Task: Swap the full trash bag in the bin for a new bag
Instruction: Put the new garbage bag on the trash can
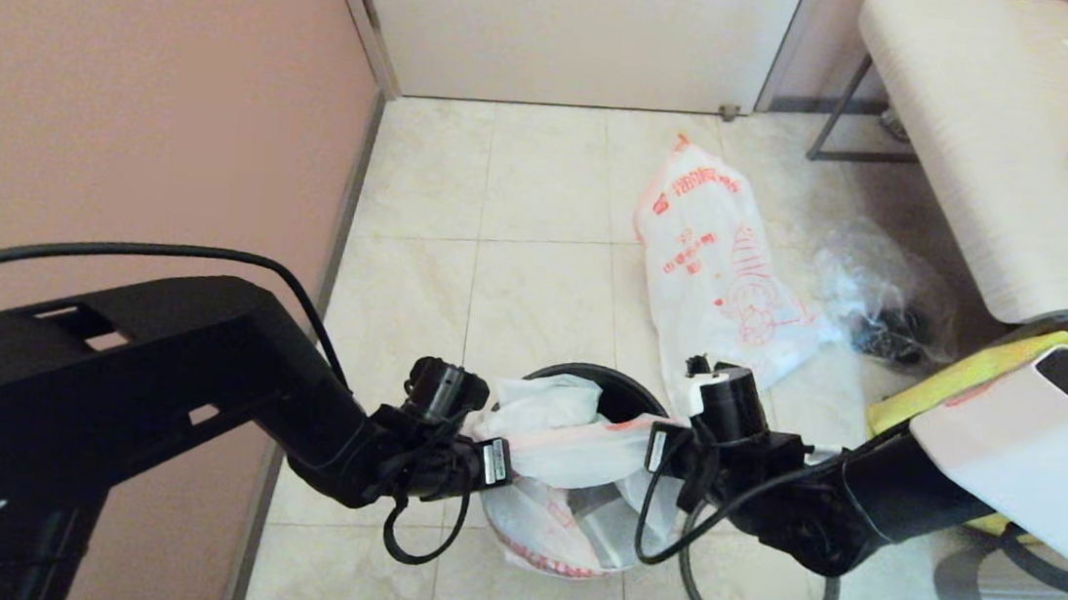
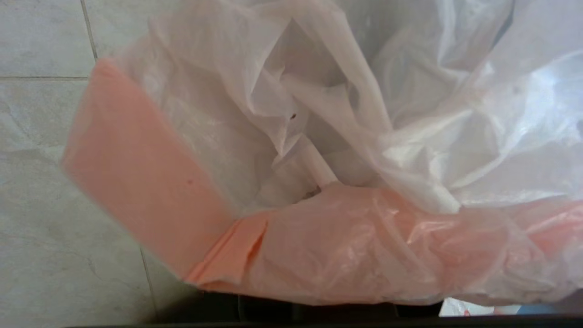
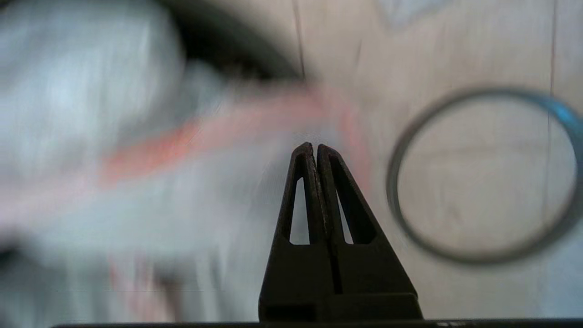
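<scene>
the full trash bag (image 1: 564, 499) sits in the bin (image 1: 628, 388) on the tiled floor, its crumpled white film and orange band (image 2: 150, 168) bunched up above the rim between the 2 arms. the left gripper (image 1: 501, 461) is at the bag's left side; its fingers are hidden behind plastic in the left wrist view, though the orange band drawn taut across that view suggests it is clamped on the film. the right gripper (image 3: 315, 148) is at the bag's right side, fingers pressed fully together, and whether any film is pinched between them cannot be told. the new bag (image 1: 718, 269) lies flat and limp on the floor beyond the bin. the dark grey hoop rim (image 1: 760, 596) lies loose on the floor beside the bin, under the right arm. risks: the thin, slick film may tear or slip from a narrow pinch if the 2 arms lift unevenly; the light, tapering black plastic bin may rise or tip with the bag if the load catches inside; the hoop may be struck by the right arm.
</scene>
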{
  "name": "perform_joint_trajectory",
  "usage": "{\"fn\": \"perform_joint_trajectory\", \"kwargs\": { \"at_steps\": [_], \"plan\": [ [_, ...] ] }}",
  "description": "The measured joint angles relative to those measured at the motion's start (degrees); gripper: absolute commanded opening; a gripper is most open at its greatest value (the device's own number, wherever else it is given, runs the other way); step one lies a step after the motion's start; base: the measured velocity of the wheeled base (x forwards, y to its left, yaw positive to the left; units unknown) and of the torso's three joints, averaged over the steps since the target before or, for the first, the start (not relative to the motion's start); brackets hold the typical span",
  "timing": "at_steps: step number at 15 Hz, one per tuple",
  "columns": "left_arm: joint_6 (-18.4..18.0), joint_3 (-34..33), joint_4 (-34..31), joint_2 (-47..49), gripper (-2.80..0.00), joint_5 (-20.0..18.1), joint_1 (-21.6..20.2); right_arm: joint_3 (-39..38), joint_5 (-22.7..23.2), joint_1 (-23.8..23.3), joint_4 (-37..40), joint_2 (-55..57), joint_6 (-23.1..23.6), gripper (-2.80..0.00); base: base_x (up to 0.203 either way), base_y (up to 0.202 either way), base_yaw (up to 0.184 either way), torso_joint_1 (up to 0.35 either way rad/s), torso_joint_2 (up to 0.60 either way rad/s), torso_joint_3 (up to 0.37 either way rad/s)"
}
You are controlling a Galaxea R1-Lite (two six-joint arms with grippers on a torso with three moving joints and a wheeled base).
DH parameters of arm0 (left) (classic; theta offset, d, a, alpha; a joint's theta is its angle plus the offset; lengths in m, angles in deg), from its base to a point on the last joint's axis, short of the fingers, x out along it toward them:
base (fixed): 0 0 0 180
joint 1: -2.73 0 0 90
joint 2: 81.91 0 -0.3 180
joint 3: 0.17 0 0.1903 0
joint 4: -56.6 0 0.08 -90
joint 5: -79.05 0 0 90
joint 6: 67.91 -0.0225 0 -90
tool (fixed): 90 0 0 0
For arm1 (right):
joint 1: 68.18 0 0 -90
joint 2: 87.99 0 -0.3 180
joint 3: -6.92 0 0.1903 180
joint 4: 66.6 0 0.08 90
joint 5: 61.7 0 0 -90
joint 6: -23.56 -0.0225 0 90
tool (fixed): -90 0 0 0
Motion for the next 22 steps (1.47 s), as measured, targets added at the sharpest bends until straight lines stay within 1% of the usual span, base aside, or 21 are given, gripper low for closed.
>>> {"fn": "perform_joint_trajectory", "kwargs": {
  "at_steps": [4, 5, 7, 9, 14, 20, 22],
  "plan": [
    [0.24, 0.38, 0.1, -0.07, -2.8, 0.09, 0.0, -3.07, 0.22, 4.26, 0.4, -1.6, -0.07, -2.8, 0.0, 0.0, 0.0, 0.0, 0.0, 0.0],
    [0.24, 0.39, 0.1, -0.07, -2.8, 0.09, 0.0, -3.08, 0.3, 4.95, -0.16, -0.99, -0.05, -2.8, 0.0, 0.0, 0.0, 0.0, 0.0, 0.0],
    [0.22, 0.38, -0.01, -0.1, -2.8, 0.06, 0.0, -2.08, 0.48, 5.65, -3.78, 0.2, 0.14, -2.8, 0.0, 0.0, 0.0, 0.0, 0.0, 0.0],
    [0.11, 0.36, -0.01, 0.0, -2.8, 0.09, -0.01, -1.12, 0.5, 5.82, -5.78, 0.91, 0.66, -2.8, 0.0, 0.0, 0.0, 0.0, 0.0, 0.0],
    [0.17, 0.2, -0.11, -0.05, -2.8, 0.06, -0.02, 1.02, 0.5, 5.6, -5.92, 4.41, 2.23, -2.8, 0.0, 0.0, 0.0, 0.0, 0.0, 0.0],
    [0.07, -1.12, -0.23, -0.51, -2.8, 0.0, 1.23, 9.87, 0.52, 2.62, -5.97, 9.06, 4.0, -2.8, 0.0, 0.0, 0.0, 0.0, 0.0, 0.0],
    [0.05, -1.26, -0.33, -0.46, -2.8, 0.12, 1.29, 11.58, 0.5, 2.09, -5.92, 9.73, 4.11, -2.8, 0.0, 0.0, 0.0, 0.0, 0.0, 0.0]
  ]
}}
